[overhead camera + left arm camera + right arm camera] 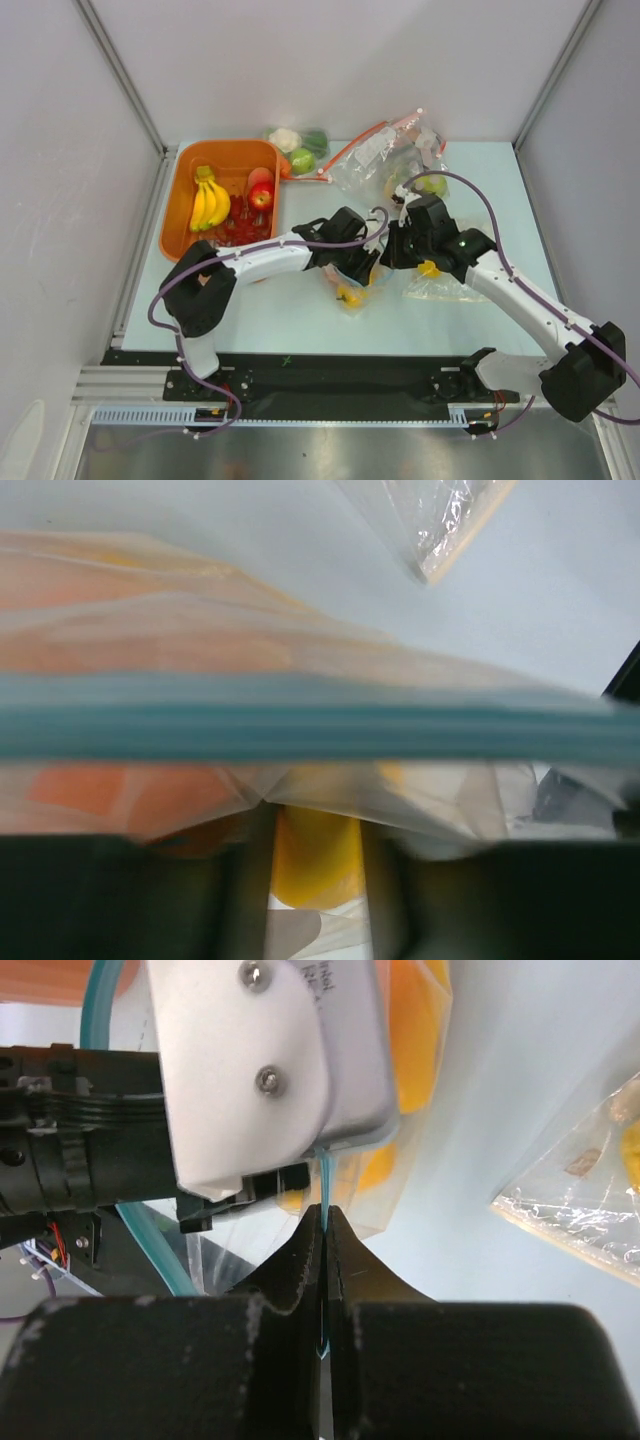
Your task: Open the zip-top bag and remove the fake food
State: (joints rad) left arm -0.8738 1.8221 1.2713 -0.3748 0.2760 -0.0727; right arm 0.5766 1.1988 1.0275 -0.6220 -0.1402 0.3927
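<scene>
The zip-top bag [362, 283] hangs between my two grippers at mid-table. Its teal zip strip [300, 730] crosses the left wrist view close up. My right gripper [326, 1222] is shut on that strip [325, 1185], which runs edge-on between its pads; it also shows in the top view [397, 250]. My left gripper [315, 880] is at the bag's mouth [352, 265]. Its jaws stand a little apart with a yellow fake food piece [318, 855] between them. Bag film hides the fingertips, so contact is unclear. Orange fake food [80, 790] shows through the film.
An orange tray [182, 190] at the back left holds a banana bunch [209, 203] and a red apple [261, 197]. Other clear bags [385, 155] lie at the back right, and one with a yellow piece [435, 285] lies under the right arm. Green produce [303, 160] sits just right of the tray's back corner.
</scene>
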